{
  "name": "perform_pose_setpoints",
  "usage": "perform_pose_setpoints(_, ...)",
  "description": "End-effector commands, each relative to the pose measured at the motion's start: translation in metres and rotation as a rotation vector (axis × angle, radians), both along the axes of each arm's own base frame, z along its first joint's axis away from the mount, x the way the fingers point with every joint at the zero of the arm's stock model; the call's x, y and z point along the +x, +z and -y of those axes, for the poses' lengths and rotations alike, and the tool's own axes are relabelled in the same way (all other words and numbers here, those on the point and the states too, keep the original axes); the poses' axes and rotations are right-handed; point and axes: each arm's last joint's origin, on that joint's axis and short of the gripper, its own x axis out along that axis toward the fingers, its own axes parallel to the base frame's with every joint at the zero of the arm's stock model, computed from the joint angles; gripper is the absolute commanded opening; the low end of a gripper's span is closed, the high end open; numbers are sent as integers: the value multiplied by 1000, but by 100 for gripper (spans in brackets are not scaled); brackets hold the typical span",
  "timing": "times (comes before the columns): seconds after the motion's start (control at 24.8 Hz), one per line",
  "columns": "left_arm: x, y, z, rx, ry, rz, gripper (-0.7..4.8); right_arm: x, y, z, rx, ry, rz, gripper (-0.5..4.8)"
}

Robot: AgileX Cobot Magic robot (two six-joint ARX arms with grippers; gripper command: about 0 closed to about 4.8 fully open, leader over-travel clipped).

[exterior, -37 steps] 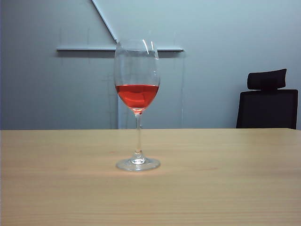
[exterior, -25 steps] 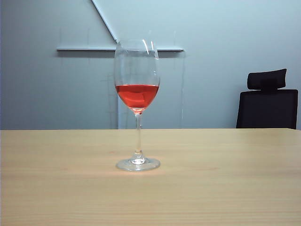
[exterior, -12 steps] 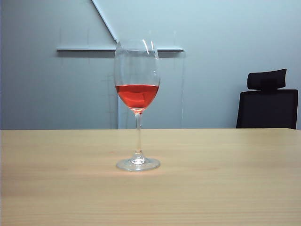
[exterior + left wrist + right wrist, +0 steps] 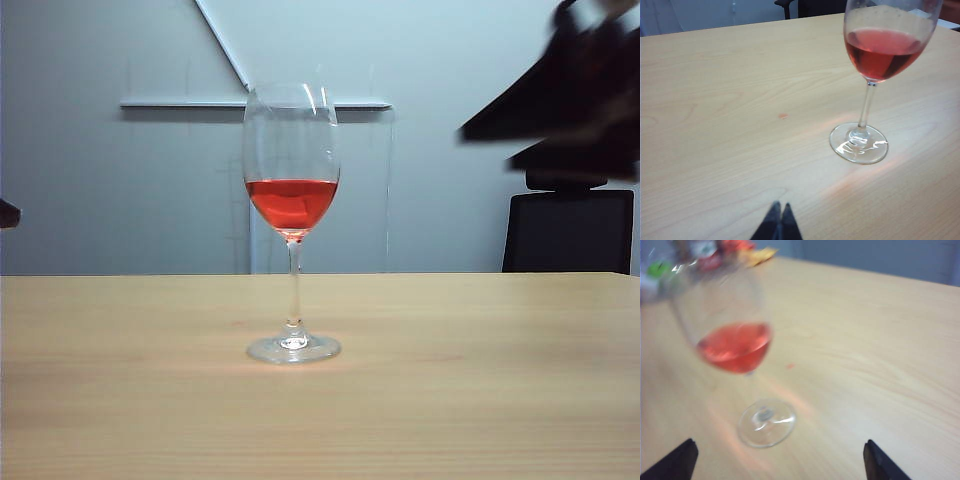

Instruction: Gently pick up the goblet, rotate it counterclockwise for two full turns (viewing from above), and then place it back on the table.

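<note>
Right gripper [image 4: 778, 460]: two black, wedge-shaped fingertips, matte and plain. Left gripper [image 4: 777, 222]: slim black tips tapering to points. The right arm [image 4: 570, 95] reads as a dark blur.

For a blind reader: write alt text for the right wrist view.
A goblet of red-orange liquid stands upright on the light wood table, slightly blurred. The right gripper is open above the table, fingertips wide apart, not touching the glass.
</note>
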Motion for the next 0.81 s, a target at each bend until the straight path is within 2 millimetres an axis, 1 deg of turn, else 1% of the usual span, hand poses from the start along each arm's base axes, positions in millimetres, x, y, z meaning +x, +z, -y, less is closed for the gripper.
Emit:
perform_pose_setpoints(0.04, 0, 2, 0, 0, -2, 11, -5, 12, -7, -24, -37, 20, 124, 454)
perform_pose_setpoints(0.16, 0, 2, 0, 0, -1, 11, -5, 24, -22, -44, -35, 64, 130, 454)
perform_pose_setpoints(0.2, 0, 2, 0, -1, -2, 11, -5, 34, -33, -55, -32, 107, 121, 454)
perform_pose_setpoints(0.36, 0, 1, 0, 0, -3, 10, -5, 55, -50, -76, -33, 152, 85, 454)
perform_pose_setpoints(0.44, 0, 1, 0, 0, -2, 10, -5, 62, -54, -83, -32, 175, 79, 453)
perform_pose_setpoints(0.52, 0, 1, 0, 0, -2, 10, -5, 69, -57, -95, -20, 250, 76, 453)
perform_pose_setpoints(0.65, 0, 1, 0, 0, -2, 10, -5, 73, -57, -110, -15, 280, 83, 453)
perform_pose_setpoints(0.81, 0, 1, 0, 0, -2, 11, -5, 77, -58, -119, -14, 286, 88, 453)
